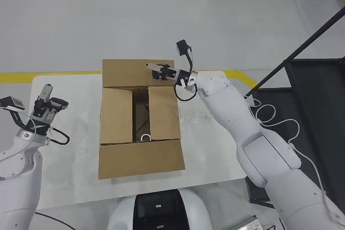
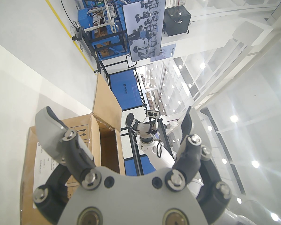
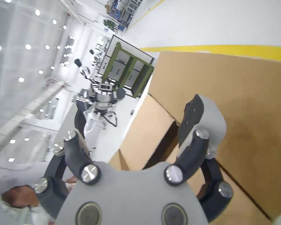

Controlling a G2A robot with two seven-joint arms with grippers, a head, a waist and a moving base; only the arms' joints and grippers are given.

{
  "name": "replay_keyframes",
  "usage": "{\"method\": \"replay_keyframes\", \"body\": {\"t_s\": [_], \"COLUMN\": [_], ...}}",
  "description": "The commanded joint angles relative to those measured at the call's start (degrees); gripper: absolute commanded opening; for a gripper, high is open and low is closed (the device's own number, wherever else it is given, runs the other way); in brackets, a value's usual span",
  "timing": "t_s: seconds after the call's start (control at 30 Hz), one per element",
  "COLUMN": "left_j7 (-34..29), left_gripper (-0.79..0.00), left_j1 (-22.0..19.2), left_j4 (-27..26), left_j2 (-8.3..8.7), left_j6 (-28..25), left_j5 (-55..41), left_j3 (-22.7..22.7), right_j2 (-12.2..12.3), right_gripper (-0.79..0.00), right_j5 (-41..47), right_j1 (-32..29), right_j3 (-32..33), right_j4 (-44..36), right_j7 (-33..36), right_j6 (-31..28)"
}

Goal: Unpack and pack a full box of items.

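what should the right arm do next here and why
Likely lower the right gripper onto the side flap beside it and push that flap outward. The gripper is open and empty over the far flap, and two side flaps lean over the box, leaving only a narrow gap to its contents.

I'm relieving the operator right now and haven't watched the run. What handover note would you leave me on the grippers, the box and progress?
Left gripper: open, empty, over the table beside the box.
Right gripper: open, empty, over the box's far flap.
Box: mid-table, far and near flaps folded out, the two side flaps partly raised; a white round item shows in the gap between them.
Done: the box is opened.
Left: lift the contents out, then repack.
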Motion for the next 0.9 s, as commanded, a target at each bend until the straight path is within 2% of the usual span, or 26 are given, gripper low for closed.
{"method": "replay_keyframes", "body": {"t_s": [0.0, 0.13, 0.3, 0.67, 0.77, 0.87], "left_j7": [0.0, 0.0, 0.0, 0.0, 0.0, -1.76], "left_gripper": [0.0, 0.0, 0.0, 0.0, 0.0, 0.0], "left_j1": [0.0, 0.0, 0.0, 0.0, 0.0, 0.4], "left_j4": [0.0, 0.0, 0.0, 0.0, 0.0, -1.46], "left_j2": [0.0, 0.0, 0.0, 0.0, 0.0, 0.0], "left_j6": [0.0, 0.0, 0.0, 0.0, 0.0, 0.8], "left_j5": [0.0, 0.0, 0.0, 0.0, 0.0, -0.53], "left_j3": [0.0, 0.0, 0.0, 0.0, 0.0, 0.43], "right_j2": [0.62, 2.4, 5.3, 11.41, 12.14, 12.36], "right_gripper": [0.0, 0.0, 0.0, 0.0, 0.0, 0.0], "right_j5": [3.12, 1.26, -3.06, -12.06, -13.9, -15.83], "right_j1": [-0.83, -3.46, -10.54, -35.78, -40.37, -42.14], "right_j3": [1.22, 2.35, 4.83, 16.81, 18.24, 17.59], "right_j4": [-2.72, -10.09, -23.48, -61.56, -68.0, -69.72], "right_j7": [4.68, 9.23, 11.65, 6.13, 5.07, 4.0], "right_j6": [3.57, 8.56, 15.45, 30.08, 33.24, 34.47]}}
